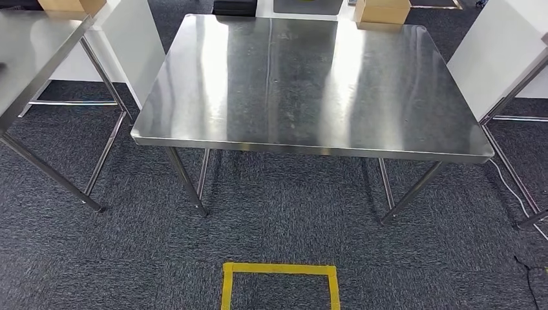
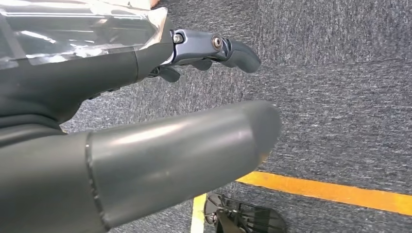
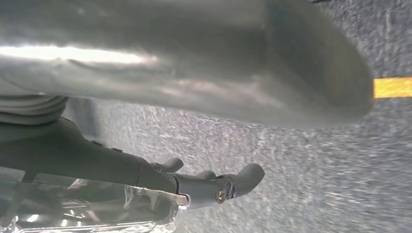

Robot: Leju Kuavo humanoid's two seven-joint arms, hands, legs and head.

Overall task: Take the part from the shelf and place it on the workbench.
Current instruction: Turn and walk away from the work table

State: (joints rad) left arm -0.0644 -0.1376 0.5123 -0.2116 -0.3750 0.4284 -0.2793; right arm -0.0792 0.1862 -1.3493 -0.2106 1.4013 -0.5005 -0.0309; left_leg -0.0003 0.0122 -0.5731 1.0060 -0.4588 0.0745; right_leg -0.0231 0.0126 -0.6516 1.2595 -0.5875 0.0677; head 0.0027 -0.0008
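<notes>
Apparently no part is in hand: a clear, glossy film covers part of the left robot hand [image 2: 121,73], and the same shiny wrap [image 3: 97,208] shows along the fingers of the right robot hand [image 3: 121,170]. I take this to be the covering of the two empty hands, low over the grey carpet [image 2: 340,73] near the yellow tape [image 1: 280,269], well short of the steel worktop [image 1: 310,84]. Neither robot hand is clamped on anything. The fingers lie stretched out open and each thick thumb stands apart from them, touching nothing. The film looks slick and crinkly. A firm squeeze from both sides, or support under the part's base, seems the safer hold. Its weight and stiffness cannot be judged.
</notes>
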